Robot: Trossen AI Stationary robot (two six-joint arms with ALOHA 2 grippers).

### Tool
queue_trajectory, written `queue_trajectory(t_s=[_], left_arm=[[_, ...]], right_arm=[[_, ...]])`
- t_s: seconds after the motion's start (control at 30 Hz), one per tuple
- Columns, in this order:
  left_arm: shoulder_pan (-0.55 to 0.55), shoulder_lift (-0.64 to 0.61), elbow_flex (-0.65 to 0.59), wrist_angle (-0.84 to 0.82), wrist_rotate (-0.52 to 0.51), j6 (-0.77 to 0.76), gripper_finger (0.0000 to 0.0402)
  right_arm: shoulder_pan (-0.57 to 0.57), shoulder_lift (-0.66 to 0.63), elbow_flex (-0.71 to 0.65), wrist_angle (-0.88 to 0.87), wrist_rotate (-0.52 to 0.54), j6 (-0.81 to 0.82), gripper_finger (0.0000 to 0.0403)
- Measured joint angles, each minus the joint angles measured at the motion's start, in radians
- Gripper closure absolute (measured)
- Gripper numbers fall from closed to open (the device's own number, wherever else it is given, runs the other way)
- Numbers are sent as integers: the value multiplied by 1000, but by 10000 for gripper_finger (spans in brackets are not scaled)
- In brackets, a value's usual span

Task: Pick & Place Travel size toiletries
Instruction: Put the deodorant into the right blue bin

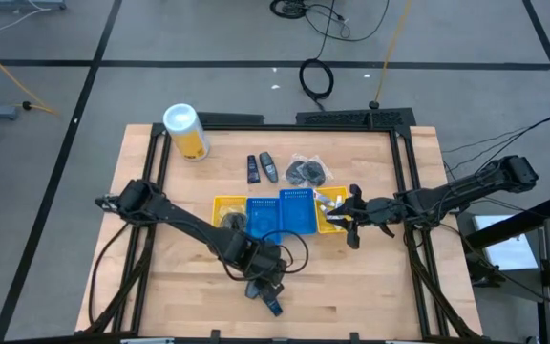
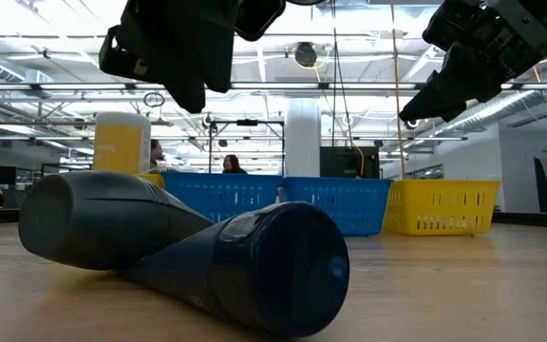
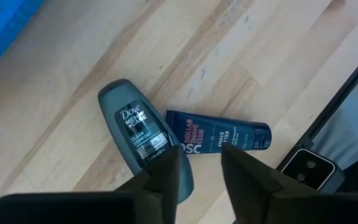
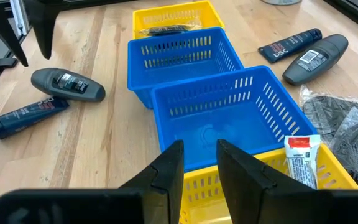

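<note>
The wooden table (image 1: pixel 370 287) carries a row of yellow and blue bins (image 1: pixel 296 212). The left gripper (image 3: pixel 199 168), fingers apart and empty, hangs above a grey Dove deodorant (image 3: pixel 135 127) touching a navy Dollar Shave Club tube (image 3: pixel 219 137) near the front edge. The right gripper (image 4: pixel 199 163), fingers apart, hovers over the rightmost yellow bin (image 4: pixel 334 171), which holds a white tube (image 4: pixel 302 158).

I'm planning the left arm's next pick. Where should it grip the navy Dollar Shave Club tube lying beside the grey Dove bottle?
Grip the navy tube from above, across its narrow width near the free capped end, away from the grey Dove bottle. It lies flat on the table, and its other end meets the bottle, leaving little room there. The left gripper hangs open just above.
</note>
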Motion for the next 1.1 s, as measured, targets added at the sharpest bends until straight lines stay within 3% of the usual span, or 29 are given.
queue_trajectory(t_s=[0.3,0.5,1.1], left_arm=[[11,0,0,-83,13,-102,169],[9,0,0,-91,20,-132,119],[9,9,-13,-105,-11,-233,103]], right_arm=[[0,0,0,0,0,-4,314],[0,0,0,0,0,-4,314],[0,0,0,-7,0,-4,314]])
